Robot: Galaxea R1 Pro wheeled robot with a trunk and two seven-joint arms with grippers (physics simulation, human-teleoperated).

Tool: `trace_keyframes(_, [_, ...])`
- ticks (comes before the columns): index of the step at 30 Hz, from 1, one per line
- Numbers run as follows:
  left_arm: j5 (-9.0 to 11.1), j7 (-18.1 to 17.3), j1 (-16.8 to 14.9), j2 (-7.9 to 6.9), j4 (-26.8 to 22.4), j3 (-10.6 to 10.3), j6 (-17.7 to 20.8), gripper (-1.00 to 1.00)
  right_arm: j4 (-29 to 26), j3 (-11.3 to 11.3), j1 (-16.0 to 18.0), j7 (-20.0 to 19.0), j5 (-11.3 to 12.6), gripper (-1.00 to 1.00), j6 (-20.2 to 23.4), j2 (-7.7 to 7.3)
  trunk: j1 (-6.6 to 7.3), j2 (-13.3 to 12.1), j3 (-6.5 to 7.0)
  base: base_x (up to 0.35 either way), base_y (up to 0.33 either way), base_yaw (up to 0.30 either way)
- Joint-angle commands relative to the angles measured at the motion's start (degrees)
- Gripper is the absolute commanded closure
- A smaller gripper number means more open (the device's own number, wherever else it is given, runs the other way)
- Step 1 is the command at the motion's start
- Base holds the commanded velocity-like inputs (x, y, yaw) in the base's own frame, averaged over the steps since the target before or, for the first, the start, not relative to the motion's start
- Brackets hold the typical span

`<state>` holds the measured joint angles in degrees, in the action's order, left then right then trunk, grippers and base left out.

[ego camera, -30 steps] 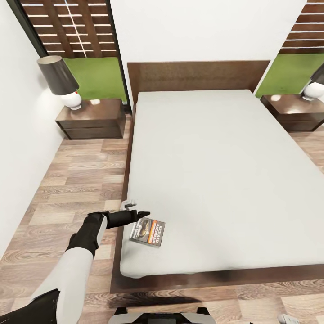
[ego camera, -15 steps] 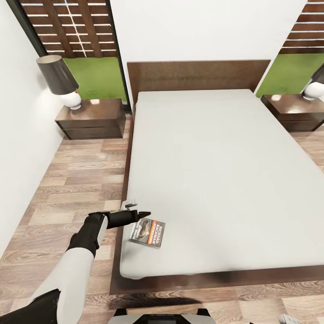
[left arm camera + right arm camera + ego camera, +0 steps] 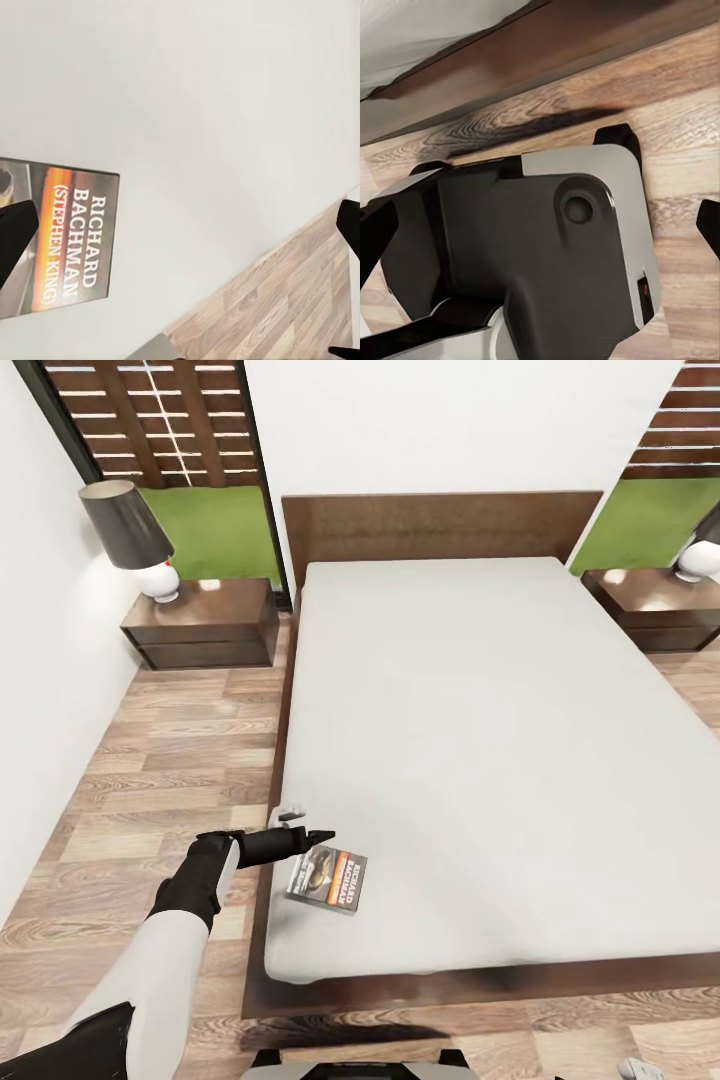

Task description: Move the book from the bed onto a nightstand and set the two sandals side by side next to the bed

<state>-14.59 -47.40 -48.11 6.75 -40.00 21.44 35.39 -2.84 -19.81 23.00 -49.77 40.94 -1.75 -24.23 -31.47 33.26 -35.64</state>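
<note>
The book (image 3: 327, 880), a thin paperback with an orange-red cover picture, lies flat on the grey mattress of the bed (image 3: 480, 740) near its front left corner. My left gripper (image 3: 306, 826) hovers open just beyond the book's far left edge, over the mattress edge, holding nothing. In the left wrist view the book (image 3: 71, 240) lies beside one fingertip (image 3: 15, 244), and my left gripper (image 3: 180, 232) spans bare mattress. My right gripper (image 3: 540, 232) is open over the robot's base (image 3: 540, 247). One nightstand (image 3: 200, 625) stands left of the bed, the other nightstand (image 3: 655, 610) right. The sandals are out of view.
A lamp (image 3: 135, 540) with a black shade stands on the left nightstand, another lamp (image 3: 700, 555) on the right one. Wood-plank floor (image 3: 170, 760) runs between the bed and the white left wall (image 3: 40, 690). The headboard (image 3: 440, 525) backs onto the far wall.
The whole picture has shifted slightly, so the camera moved a little. The left gripper and the book keep their places relative to each other.
</note>
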Motion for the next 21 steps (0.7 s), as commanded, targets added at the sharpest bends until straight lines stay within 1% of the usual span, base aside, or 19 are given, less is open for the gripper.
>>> trace_keyframes(1, [-0.5,-0.5,-0.1,0.1,-0.1,0.4,0.4,-1.0,0.0,-0.5,0.0,-0.2,0.4,-1.0,-0.2,-0.02,-0.24,0.5,-0.25,0.0,0.0,0.0])
trace_keyframes(21, [-0.5,-0.6,-0.1,0.1,-0.1,0.4,0.4,-1.0,0.0,-0.5,0.0,-0.2,0.4,-1.0,-0.2,-0.02,-4.63,8.5,-3.84,0.0,0.0,0.0])
